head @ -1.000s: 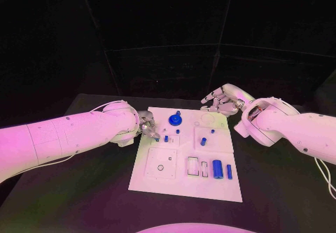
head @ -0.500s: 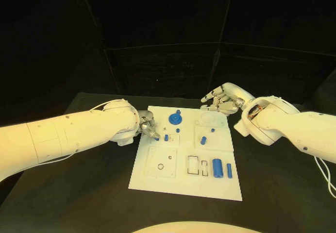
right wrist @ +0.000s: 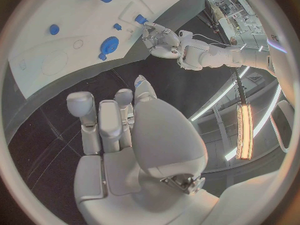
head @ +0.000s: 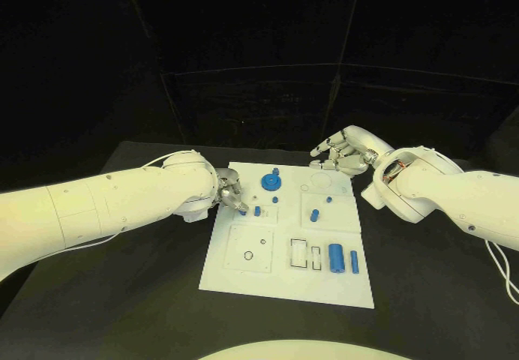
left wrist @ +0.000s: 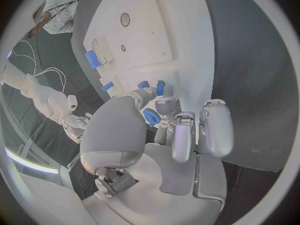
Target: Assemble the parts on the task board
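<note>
While the white task board [head: 283, 281] lies in the middle of the black table [head: 119, 300], the left hand [head: 228, 193] is held over the board's far left edge, and its fingertips [left wrist: 157, 87] are seen closed around a small blue peg [head: 242, 211] there. A second small peg [head: 256, 212] stands just right of it. A blue round knobbed part [head: 271, 181] sits on the far part of the board, and a blue cylinder [head: 337, 259] with a thin blue bar [head: 354, 262] beside it lies toward the near right. The right hand [head: 344, 155] is held above the table just beyond the board's far right corner, with fingers apart and nothing held.
</note>
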`<control>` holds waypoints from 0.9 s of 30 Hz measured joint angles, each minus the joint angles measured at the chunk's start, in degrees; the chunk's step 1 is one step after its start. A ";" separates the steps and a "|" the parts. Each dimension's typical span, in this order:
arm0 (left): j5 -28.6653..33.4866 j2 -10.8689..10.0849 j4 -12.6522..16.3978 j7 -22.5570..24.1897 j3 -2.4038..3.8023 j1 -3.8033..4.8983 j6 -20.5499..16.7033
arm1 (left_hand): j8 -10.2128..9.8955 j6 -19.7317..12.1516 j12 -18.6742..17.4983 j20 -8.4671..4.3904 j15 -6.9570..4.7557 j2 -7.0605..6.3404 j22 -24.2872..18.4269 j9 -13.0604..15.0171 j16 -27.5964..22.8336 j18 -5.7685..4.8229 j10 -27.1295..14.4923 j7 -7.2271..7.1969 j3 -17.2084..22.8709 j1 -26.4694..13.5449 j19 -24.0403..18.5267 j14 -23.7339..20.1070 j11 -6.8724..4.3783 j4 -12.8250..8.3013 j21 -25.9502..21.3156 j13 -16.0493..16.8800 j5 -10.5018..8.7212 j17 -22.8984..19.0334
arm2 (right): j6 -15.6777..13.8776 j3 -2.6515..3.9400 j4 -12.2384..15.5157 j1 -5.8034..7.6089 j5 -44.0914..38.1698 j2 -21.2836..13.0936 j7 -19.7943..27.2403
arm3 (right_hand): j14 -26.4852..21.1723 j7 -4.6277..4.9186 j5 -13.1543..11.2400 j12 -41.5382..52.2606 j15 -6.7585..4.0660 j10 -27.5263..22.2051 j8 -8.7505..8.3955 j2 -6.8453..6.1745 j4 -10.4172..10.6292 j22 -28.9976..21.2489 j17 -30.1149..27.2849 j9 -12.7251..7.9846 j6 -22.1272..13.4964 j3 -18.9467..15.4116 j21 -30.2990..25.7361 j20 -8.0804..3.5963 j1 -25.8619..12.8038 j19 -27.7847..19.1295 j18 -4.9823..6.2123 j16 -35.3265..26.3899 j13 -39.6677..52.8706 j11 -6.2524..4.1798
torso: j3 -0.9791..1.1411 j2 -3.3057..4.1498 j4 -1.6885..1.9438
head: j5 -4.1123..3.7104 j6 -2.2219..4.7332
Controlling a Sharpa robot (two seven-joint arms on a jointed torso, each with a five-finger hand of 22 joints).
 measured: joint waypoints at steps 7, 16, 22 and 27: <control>-0.09 0.79 -0.65 -0.45 0.02 0.04 0.87 | -0.74 0.71 -0.31 0.00 -0.21 0.53 0.00 -0.32 0.00 0.00 0.28 -0.52 -0.80 -1.30 0.00 0.21 -0.11 -1.13 -0.01 -0.51 -0.16 0.00 | 0.00 0.00 -0.02 0.00 0.15 0.14 -0.09 | 0.00 0.00 0.00 0.00 0.00 0.00 0.00 0.00 0.00 0.00 0.00 0.00 0.00 0.00 0.00 0.00 0.00 0.00 0.01 -0.20 0.00 0.00 | 0.03 -0.01 0.00 | 0.02 -0.09; -0.12 1.53 -1.38 -1.08 -0.02 0.03 1.61 | -1.15 1.32 -0.60 0.00 -0.21 0.55 0.00 -0.65 0.00 0.00 0.50 -0.73 -0.80 -2.61 0.00 0.21 -0.31 -2.68 -0.04 -0.72 -0.21 0.00 | 0.10 0.00 -0.05 0.00 0.77 0.34 -0.22 | 0.00 0.00 0.00 0.00 0.00 0.00 0.00 0.23 0.00 -0.08 -0.01 0.00 0.00 0.00 -0.22 0.00 -0.23 0.00 0.00 -0.20 0.01 0.00 | 0.01 0.00 0.00 | -0.05 -0.14; -0.10 1.78 -1.77 -1.22 -0.02 -0.01 1.68 | -1.40 1.74 -0.60 0.00 -0.43 0.61 0.00 -0.69 0.00 0.00 0.51 -0.74 -1.19 -3.07 0.00 0.00 -0.31 -3.11 -0.04 -0.89 -0.22 0.00 | 0.36 0.00 -0.09 0.00 1.01 0.41 -0.41 | 0.00 0.00 0.00 0.00 0.00 0.00 0.00 0.23 0.18 -0.22 -0.04 0.00 0.00 -0.18 -0.22 0.00 -0.23 0.00 0.01 -0.20 -0.07 0.00 | -0.01 0.00 -0.01 | -0.12 -0.16; -0.05 1.81 -1.96 -1.23 -0.02 -0.01 1.65 | -1.92 2.44 -0.81 -0.19 -0.42 1.23 -0.01 -0.99 0.00 0.00 0.62 -1.02 -3.78 -3.95 0.19 0.00 -0.42 -2.56 -0.04 -0.89 -0.20 0.00 | 0.59 0.00 -0.10 0.00 1.12 0.42 -0.58 | 0.00 0.00 0.00 0.00 0.00 0.00 0.00 0.23 0.18 -0.28 -0.09 0.00 0.00 -0.18 -0.22 0.00 -0.23 0.00 0.55 -0.20 -0.10 0.00 | -0.01 0.02 -0.01 | -0.15 -0.15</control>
